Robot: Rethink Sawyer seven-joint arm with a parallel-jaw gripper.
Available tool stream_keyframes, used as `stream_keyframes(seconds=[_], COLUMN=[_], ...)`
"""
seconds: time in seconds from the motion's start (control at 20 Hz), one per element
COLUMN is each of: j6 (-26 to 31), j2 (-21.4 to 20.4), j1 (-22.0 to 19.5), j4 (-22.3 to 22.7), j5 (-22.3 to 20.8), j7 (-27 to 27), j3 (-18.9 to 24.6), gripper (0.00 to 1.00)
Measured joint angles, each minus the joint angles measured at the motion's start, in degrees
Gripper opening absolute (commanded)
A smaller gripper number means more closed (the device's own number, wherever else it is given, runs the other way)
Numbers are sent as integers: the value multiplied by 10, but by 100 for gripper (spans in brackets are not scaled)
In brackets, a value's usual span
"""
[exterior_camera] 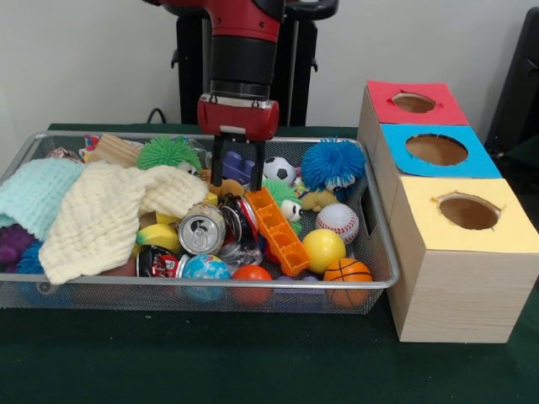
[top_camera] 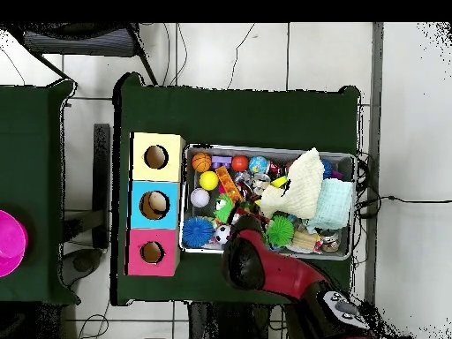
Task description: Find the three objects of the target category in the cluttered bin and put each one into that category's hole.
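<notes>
The silver mesh bin is full of toys; it also shows in the overhead view. My gripper hangs low over the bin's far middle. It is open, its black fingers on either side of a purple toy. Close by lie a small soccer ball, an orange block and a silver can. The hole in the red-topped box is at the far right, and at the lower left in the overhead view. In the overhead view the arm hides the gripper.
A cream cloth and a mint cloth cover the bin's left part. A blue spiky ball, baseball, yellow ball and basketball lie on the right. Blue-topped and yellow-topped boxes stand beside the red one.
</notes>
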Motion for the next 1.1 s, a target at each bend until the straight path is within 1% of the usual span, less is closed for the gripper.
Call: stream_keyframes(seconds=[0.45,0.75,1.0,1.1], j6=[-2,-2,-2,-2], j2=[43,47,47,46], j1=[0,5,19,31], j4=[-1,-11,-14,-14], j5=[0,4,13,19], j7=[0,0,0,0], j3=[-1,-12,-28,-38], gripper=[100,100,100,100])
